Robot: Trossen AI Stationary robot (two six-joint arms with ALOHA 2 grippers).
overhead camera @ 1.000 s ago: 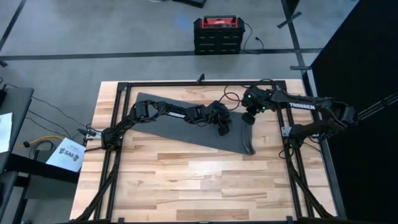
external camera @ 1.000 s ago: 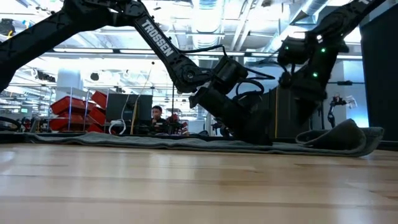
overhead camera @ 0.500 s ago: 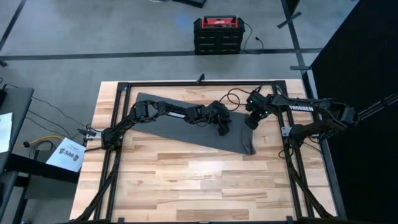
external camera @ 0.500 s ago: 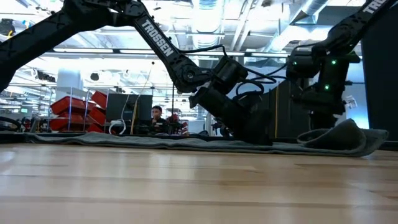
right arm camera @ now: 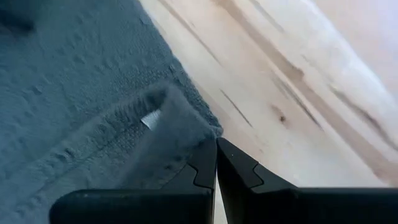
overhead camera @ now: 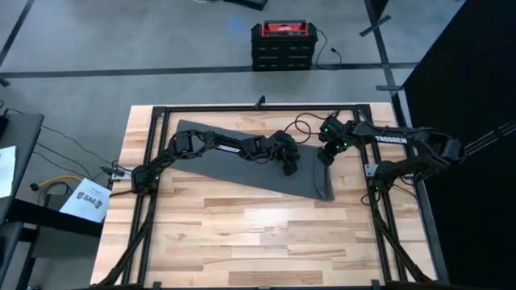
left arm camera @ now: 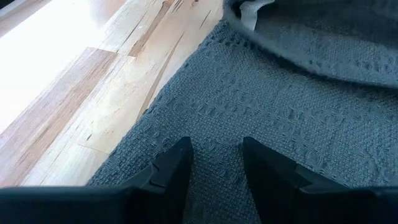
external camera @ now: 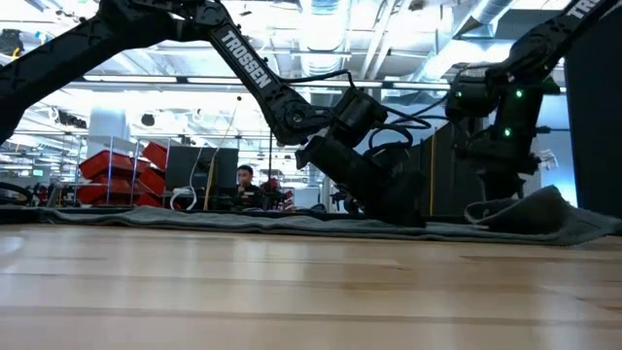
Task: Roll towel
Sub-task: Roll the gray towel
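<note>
Dark grey towel (overhead camera: 242, 165) lies flat across the far half of the wooden table (overhead camera: 242, 234), running diagonally from the far left towards the right side, where its end is bunched and lifted a little. Left gripper (overhead camera: 289, 167) is down on the cloth near the towel's right end — fingers (left arm camera: 174, 171) a narrow gap apart, tips resting on the weave, nothing pinched between them. Right gripper (overhead camera: 325, 157) sits at the towel's far right corner, fingers closed together with a raised fold of the towel edge against them — corner stands up off the wood there. Low view shows that raised end (external camera: 544, 216) beside the right arm.
</note>
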